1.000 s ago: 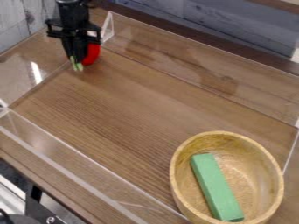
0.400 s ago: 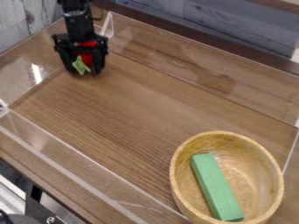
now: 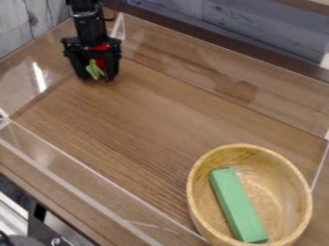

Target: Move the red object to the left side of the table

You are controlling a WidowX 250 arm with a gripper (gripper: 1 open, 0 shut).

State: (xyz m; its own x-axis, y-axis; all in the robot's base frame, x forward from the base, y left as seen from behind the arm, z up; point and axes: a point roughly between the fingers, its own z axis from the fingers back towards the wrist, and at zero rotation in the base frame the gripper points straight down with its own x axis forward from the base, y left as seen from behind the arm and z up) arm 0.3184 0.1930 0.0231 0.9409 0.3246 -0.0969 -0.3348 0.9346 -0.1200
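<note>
- Since a second ago the gripper point(image 3: 94, 70) has spread its black fingers; back then they were pinched tight on the red object point(image 3: 96, 69), and now they stand wide on either side of it.
- Compared with the earliest view, the arm has dropped a little lower in the upper left of the frame, and the strawberry sits down on the table point(image 3: 167, 125) between the jaws instead of hanging in them.
- Released, then: the fingers are apart, though from here I cannot tell whether either one touches the toy.
- That toy is small, rounded and bright red, with a light green leafy stub showing toward the front.
- It lies in the upper left, near the clear acrylic wall point(image 3: 38, 72).
- Lower right, a green block point(image 3: 238, 205) lies inside the round bamboo bowl point(image 3: 203, 171), unchanged.
- No readable writing or labels anywhere.
</note>
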